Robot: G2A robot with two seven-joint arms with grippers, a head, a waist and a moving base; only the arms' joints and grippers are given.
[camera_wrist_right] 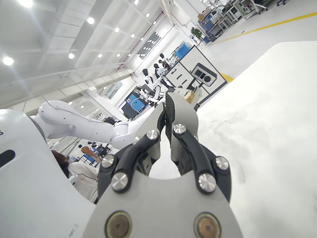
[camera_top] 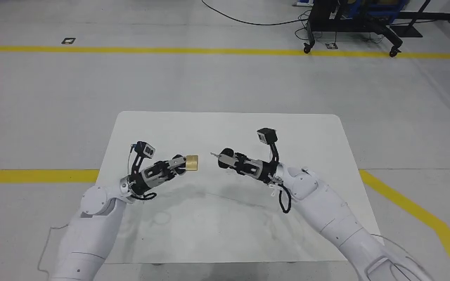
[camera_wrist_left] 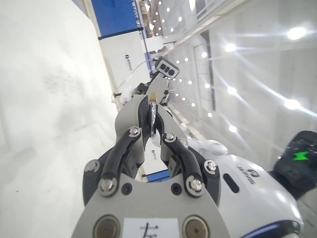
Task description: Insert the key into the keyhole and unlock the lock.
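Note:
My left gripper (camera_top: 178, 166) (camera_wrist_left: 151, 105) is shut on the silver shackle (camera_wrist_left: 152, 118) of a brass padlock (camera_top: 191, 163) (camera_wrist_left: 152, 97) and holds it above the white table (camera_top: 232, 232), body pointing toward the other arm. My right gripper (camera_top: 225, 159) (camera_wrist_right: 169, 100) is shut on a small key (camera_top: 214, 155), whose thin tip points at the padlock across a short gap. In the right wrist view the padlock (camera_wrist_right: 189, 96) sits just past the shut fingertips, and the key itself is hidden between the pads.
Both grippers hover over the middle of the table, a little toward its far edge. Yellow floor lines (camera_top: 211, 50) run past the table, and a black wheeled stand (camera_top: 351, 28) is far off at the back right.

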